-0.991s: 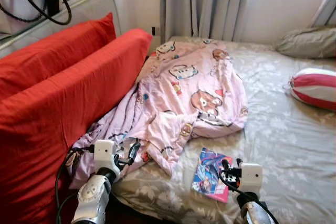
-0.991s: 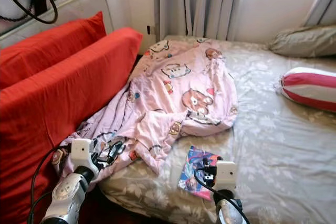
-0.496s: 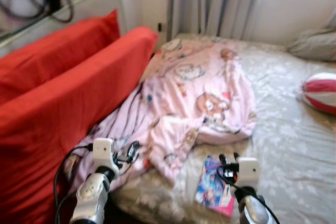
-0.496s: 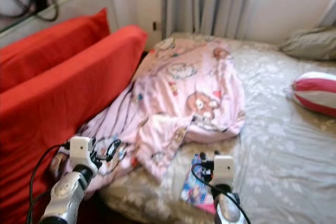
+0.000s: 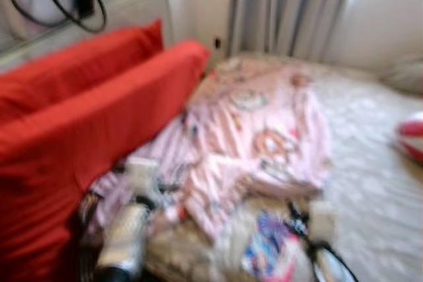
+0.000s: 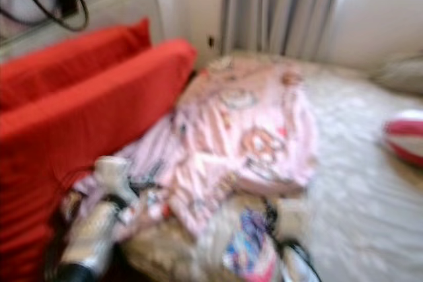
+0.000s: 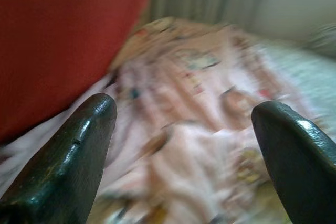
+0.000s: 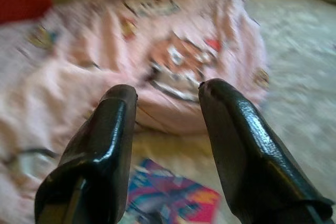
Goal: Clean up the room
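Though all blurred, both tools spread empty: left tool (image 7: 184, 145) over pink blanket (image 5: 264, 130), right tool (image 8: 168, 129) above booklet (image 8: 173, 200).

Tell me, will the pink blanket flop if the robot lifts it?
Probably yes: the blanket lies crumpled in soft folds, so it should droop and drag. It spreads wide, so one gripper would likely lift only a corner.

Head pair up high, angled down across the bed (image 5: 377, 163), both blurry, same scene slightly offset. Wrist cams low and close, aimed forward between own fingers; both catching the pink blanket (image 7: 210, 108), right one also the book (image 8: 173, 200).
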Controlling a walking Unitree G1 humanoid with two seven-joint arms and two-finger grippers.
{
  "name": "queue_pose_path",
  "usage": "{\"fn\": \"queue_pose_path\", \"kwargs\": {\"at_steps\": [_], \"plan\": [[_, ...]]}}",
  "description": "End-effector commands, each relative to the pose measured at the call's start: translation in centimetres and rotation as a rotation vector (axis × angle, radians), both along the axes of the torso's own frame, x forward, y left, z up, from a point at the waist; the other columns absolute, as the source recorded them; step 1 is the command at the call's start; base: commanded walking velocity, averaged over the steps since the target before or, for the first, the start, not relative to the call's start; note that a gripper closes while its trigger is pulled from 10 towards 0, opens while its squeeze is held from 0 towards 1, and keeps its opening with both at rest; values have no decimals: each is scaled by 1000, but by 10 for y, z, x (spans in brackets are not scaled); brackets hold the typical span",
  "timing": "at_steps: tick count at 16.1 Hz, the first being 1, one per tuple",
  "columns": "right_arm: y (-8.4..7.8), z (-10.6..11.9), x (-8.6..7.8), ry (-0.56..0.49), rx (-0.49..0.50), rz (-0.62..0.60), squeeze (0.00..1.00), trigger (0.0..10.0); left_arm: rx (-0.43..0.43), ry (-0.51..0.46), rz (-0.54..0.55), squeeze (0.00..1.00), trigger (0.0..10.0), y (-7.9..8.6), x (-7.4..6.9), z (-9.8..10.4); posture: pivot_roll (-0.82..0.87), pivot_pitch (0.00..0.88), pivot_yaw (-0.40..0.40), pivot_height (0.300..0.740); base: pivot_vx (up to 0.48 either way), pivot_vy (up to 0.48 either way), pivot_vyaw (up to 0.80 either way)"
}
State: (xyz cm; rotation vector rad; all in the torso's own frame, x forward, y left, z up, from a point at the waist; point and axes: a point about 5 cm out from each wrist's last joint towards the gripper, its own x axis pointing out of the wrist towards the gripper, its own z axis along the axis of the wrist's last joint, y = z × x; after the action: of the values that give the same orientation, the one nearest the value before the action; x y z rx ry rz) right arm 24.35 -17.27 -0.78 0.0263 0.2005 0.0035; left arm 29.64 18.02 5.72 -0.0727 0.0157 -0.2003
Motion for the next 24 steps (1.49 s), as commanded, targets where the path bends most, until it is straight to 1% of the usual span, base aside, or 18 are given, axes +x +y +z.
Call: {"fn": "queue_pose_path", "kwargs": {"at_steps": [1, 5, 7, 8, 9, 13, 15, 16, 17, 22, 24], "plan": [[3, -1, -2, -1, 0, 12, 0, 10000, -15, 19, 11, 0, 10000, 1, -2, -3, -26, 0, -19, 726, 0, 0, 0], [1, 1, -3, -19, -5, -13, 0, 10000, -27, -14, 7, 0, 10000, -1, -3, 3, -28, 0, -20, 726, 0, 0, 0], [0, 4, -2, -36, -15, -21, 0, 10000, -31, -15, 4, 0, 10000, -3, -4, 3, -25, 0, -21, 726, 0, 0, 0], [-2, 5, -1, -44, -27, -31, 0, 10000, -33, -15, 2, 0, 10000, -4, -4, 3, -27, 0, -21, 726, 0, 0, 0], [-6, 7, -1, -56, -37, -69, 0, 10000, -36, -18, 2, 0, 10000, -4, -4, 4, -27, 0, -21, 726, 0, 0, 0], [-15, 8, 0, -56, -43, -129, 0, 10000, -33, -15, 3, 0, 10000, -3, -3, 5, -23, 0, -23, 726, 0, 0, 0], [-14, 9, 2, -53, -59, -112, 0, 10000, -33, -13, 7, 0, 10000, -2, -3, 5, -23, 0, -26, 726, 0, 0, 0], [-13, 8, 2, -43, -71, -110, 0, 10000, -32, -12, 7, 0, 10000, -2, -3, 5, -21, 0, -28, 726, 0, 0, 0], [-15, 6, 2, -13, -84, -133, 0, 10000, -33, -12, 8, 0, 10000, -3, -3, 5, -20, 0, -28, 726, 0, 0, 0], [-16, 6, 3, -13, -92, -130, 0, 10000, -28, -6, 12, 0, 10000, -1, -5, 4, -21, 0, -26, 681, 0, 0, 0], [-15, 7, 2, -29, -86, -132, 0, 10000, -25, -3, 14, 0, 10000, 1, -6, 3, -22, 0, -24, 681, 0, 0, 0]]}}
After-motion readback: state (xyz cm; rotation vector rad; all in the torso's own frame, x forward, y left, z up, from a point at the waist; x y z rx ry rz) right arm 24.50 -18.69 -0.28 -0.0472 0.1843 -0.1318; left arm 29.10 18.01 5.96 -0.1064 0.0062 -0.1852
